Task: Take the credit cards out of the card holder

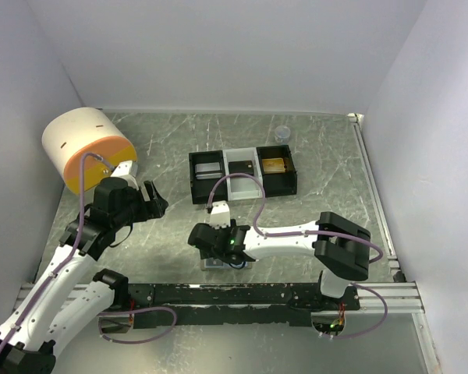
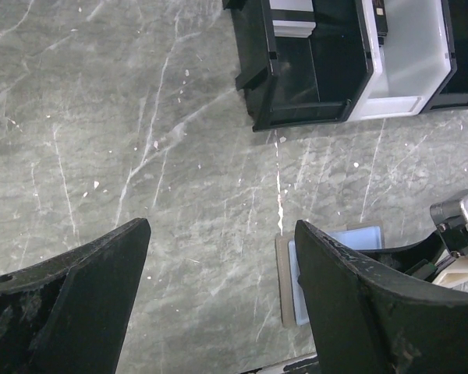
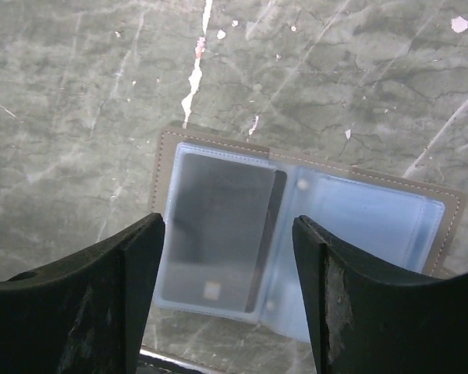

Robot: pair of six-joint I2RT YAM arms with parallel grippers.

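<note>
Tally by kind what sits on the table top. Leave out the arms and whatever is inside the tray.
card holder: 1
card in its sleeve: 1
three-compartment tray: 1
cream and orange cylinder: 1
small clear cup: 1
Total: 5

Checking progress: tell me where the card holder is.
Top view: card holder lies open at the table's near edge, beneath the right gripper, before the tray.
</note>
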